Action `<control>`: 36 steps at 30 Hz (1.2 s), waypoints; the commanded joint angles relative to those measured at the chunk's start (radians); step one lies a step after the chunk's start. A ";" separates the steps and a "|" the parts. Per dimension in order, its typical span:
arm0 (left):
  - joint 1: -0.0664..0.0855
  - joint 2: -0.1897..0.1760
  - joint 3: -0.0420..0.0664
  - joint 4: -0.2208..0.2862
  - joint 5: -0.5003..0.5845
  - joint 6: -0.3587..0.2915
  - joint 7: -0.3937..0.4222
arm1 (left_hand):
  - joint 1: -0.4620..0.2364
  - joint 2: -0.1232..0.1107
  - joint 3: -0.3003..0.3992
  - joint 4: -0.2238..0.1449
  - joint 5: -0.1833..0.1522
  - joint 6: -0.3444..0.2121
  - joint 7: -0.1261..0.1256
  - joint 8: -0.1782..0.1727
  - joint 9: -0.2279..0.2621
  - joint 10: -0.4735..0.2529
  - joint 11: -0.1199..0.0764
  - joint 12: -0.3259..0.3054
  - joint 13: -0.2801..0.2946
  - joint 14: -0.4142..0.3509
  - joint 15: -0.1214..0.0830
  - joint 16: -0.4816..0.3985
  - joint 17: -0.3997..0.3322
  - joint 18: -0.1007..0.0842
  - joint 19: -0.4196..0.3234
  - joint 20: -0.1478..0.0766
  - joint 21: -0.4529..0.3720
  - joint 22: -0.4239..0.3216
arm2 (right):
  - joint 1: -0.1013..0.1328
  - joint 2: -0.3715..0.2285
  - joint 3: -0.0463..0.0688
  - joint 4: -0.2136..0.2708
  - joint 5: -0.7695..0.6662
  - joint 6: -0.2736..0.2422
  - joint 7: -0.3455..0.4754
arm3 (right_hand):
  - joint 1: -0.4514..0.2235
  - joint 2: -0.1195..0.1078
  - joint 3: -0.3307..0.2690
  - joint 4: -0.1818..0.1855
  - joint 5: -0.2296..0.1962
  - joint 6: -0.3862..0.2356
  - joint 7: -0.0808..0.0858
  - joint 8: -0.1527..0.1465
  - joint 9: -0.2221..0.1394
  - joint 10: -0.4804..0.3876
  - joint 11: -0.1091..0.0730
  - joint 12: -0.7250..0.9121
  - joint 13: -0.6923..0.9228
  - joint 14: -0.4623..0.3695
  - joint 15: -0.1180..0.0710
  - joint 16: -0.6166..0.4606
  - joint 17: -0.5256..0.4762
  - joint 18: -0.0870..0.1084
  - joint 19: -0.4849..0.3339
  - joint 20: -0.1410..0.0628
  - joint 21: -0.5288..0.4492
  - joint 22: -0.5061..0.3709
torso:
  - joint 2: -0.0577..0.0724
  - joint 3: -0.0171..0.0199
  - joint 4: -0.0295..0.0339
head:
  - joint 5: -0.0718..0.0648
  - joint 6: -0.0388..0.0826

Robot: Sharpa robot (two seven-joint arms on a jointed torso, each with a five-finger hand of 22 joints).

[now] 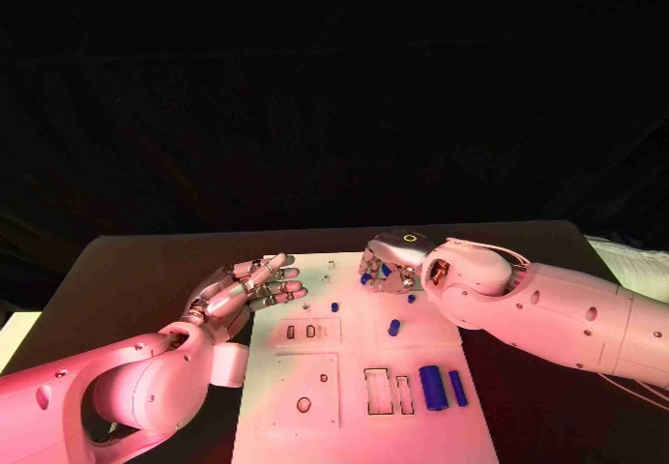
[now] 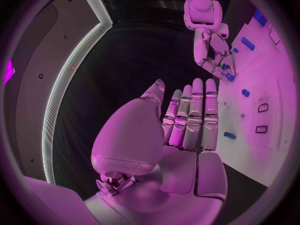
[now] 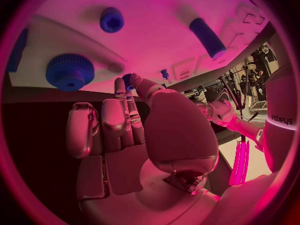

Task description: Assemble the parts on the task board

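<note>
1. The right hand (image 1: 387,263) pinches a small blue part (image 3: 130,80) over the task board's (image 1: 356,406) far end.
2. The left hand (image 1: 258,285) hovers with fingers apart, holding nothing.
3. The part looks light, rigid and slippery; pinching its sides seems best.

left hand (image 1: 258,283): flat, fingers straight, holding nothing | right hand (image 1: 391,261): fingers curled downward, grasp unclear

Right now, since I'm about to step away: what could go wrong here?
The right robot hand pinches a small blue part by fingertips alone; it could slip onto the task board. The open left robot hand sits at the board's edge and might nudge the short blue peg nearby.
</note>
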 commanded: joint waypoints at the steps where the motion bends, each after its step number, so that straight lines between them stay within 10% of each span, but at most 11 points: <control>1: 0.001 0.001 0.001 0.000 0.001 0.018 0.002 | -0.002 0.001 -0.002 -0.006 0.004 0.001 0.009 -0.004 -0.002 0.000 0.009 -0.006 0.000 0.000 0.005 -0.004 0.001 0.012 0.005 0.005 -0.002 -0.002 | 0.004 0.005 0.003 0.000 -0.012 -0.070 -0.030 | -0.002 0.017 -0.002 0.014 -0.003 0.019 -0.012 0.000 0.027 0.013 -0.003 -0.003 -0.001 0.034 -0.010 0.007 0.002 -0.015 0.010 -0.001 0.007 0.002 | 0.001 -0.0004 0.0015 | -0.002 0.004; 36: 0.006 -0.004 0.003 0.009 0.001 0.026 -0.003 | -0.002 0.002 -0.002 -0.008 0.004 0.000 0.010 -0.007 -0.002 -0.001 0.010 -0.010 0.000 -0.001 0.006 -0.007 0.002 0.012 0.004 0.005 -0.004 -0.003 | 0.030 0.167 0.006 -0.155 0.000 -0.094 -0.008 | -0.003 0.004 0.004 0.027 -0.002 0.004 -0.004 -0.015 0.031 -0.008 0.004 -0.014 -0.007 0.030 -0.005 0.021 0.011 -0.017 0.012 0.002 0.014 0.013 | 0.023 -0.0023 0.0180 | -0.003 0.015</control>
